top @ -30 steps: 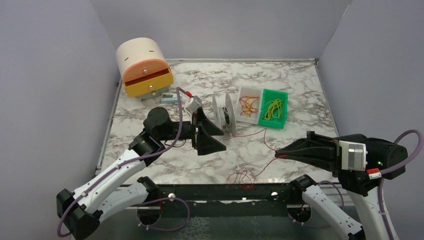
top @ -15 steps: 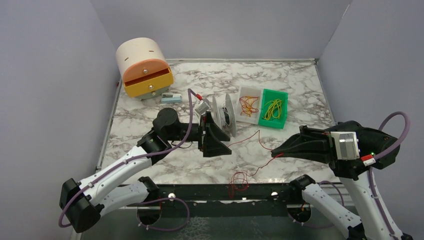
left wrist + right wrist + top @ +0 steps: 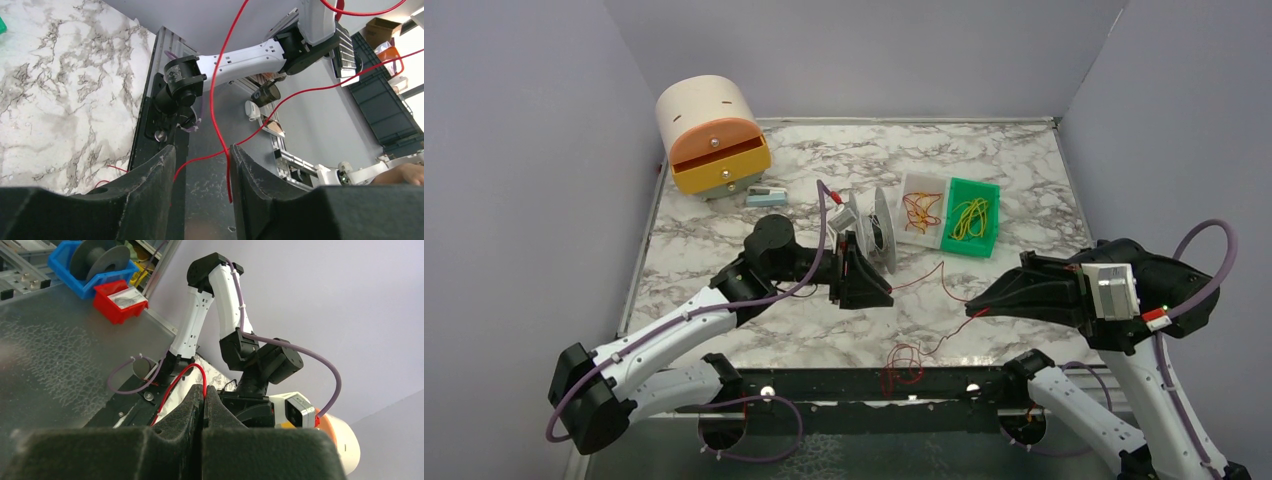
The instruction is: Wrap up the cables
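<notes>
The right gripper (image 3: 972, 304) is pinched fully closed on the red cable (image 3: 919, 277). In the right wrist view its two pads meet with no gap (image 3: 203, 399), and the thin strand (image 3: 175, 381) loops out of their tips. The left gripper (image 3: 874, 283) is parted to a moderate gap. In the left wrist view the cable (image 3: 211, 95) runs down through the space between the fingers (image 3: 150, 182) without being clamped by either.

The left gripper sits just on the near side of the pale grey spool (image 3: 884, 225), which stands on edge on the marble table (image 3: 1024, 180). Whether the gripper touches it cannot be told. The right gripper hangs well to the right of the spool and nearer the arm bases.

From beside the left gripper, the cable rises in a slack bend to the right of the spool and drops to the right gripper's tips. It then trails back to a loose tangle (image 3: 906, 358) at the table's near edge, well nearer than the spool. Whether any of it is wound on the spool's dark core cannot be told.

Just right of the spool is a clear tray (image 3: 916, 185) holding red-orange wires, joined to a green tray (image 3: 996, 215) of yellow-green wires. Far to the spool's left and further back stands a cream and orange drawer unit (image 3: 714, 135).
</notes>
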{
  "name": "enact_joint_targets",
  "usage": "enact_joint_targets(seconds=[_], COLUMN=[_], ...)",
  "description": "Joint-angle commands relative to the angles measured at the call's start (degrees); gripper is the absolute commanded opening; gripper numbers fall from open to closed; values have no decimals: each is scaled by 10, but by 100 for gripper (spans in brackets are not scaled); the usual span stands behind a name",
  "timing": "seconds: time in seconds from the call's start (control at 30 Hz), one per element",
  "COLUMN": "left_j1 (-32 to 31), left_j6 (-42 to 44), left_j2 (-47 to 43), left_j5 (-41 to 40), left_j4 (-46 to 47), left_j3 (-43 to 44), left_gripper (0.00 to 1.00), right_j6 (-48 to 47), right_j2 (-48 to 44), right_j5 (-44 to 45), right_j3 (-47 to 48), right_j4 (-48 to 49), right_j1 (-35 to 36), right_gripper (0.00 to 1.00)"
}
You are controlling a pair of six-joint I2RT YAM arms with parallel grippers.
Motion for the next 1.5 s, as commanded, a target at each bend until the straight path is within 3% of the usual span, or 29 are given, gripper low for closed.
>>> enact_joint_targets(seconds=[0.0,0.13,0.23,0.33,0.47,0.67,0.77,0.9,1.17,1.33,1.47], left_j1=[-8,-13,-14,-14,-14,-14,-14,-14,-14,-15,-14], left_j6=[15,20,22,29,70,131,161,199,242,262,273], left_j2=[8,11,14,9,-12,-53,-73,-99,-152,-174,-183], left_j5=[17,17,19,11,-25,-112,-158,-214,-310,-319,-339], left_j4=[19,19,19,15,-48,-148,-195,-251,-328,-353,-375], left_j3=[20,18,19,16,20,55,79,111,162,186,199], left_gripper=[41,22,0,0,0,0,0,0,0,0,0], right_j6=[11,10,10,-9,-87,-140,-181,-281,-356,-331,-330], right_j2=[10,17,24,18,10,-15,-32,-51,-80,-104,-92], right_j5=[-11,-13,-13,-7,8,33,53,96,189,316,365], right_j3=[-11,-18,-22,-26,-26,-59,-74,-69,-83,-101,-90], right_j4=[21,23,21,1,-94,-145,-181,-321,-430,-427,-460], right_j1=[-3,-2,-2,-2,-2,-2,-2,-2,-2,-2,-2], right_gripper=[1,1,1,1,5,41,51,59,66,70,71])
